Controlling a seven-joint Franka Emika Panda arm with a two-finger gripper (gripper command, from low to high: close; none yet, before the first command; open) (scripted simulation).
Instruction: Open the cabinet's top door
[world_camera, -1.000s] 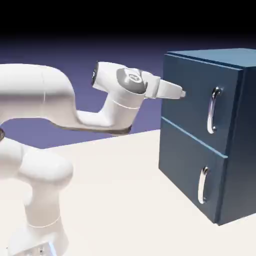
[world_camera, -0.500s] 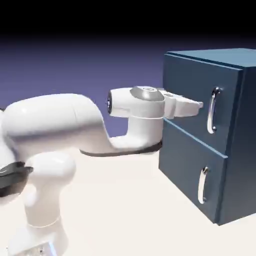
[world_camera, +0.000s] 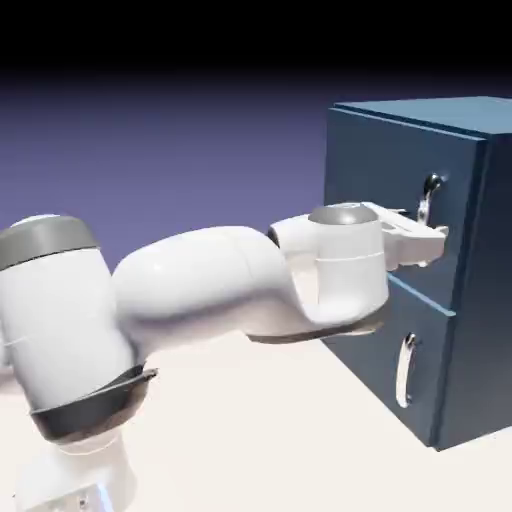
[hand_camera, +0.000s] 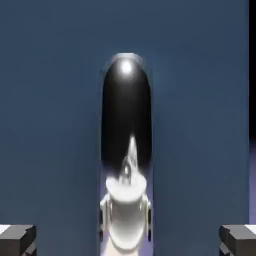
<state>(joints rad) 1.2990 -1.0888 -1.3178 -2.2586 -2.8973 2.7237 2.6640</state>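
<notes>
From beside the arm, our exterior view looks across the bench (world_camera: 240, 430) at the cabinet (world_camera: 390, 170); our hand view faces the top door (hand_camera: 50, 125) close up. Both share its upper handle (world_camera: 425, 205).

No text, label, brand, number or sign can be read; the small marks on the arm's base panel (world_camera: 78, 502) are too small to make out.
</notes>
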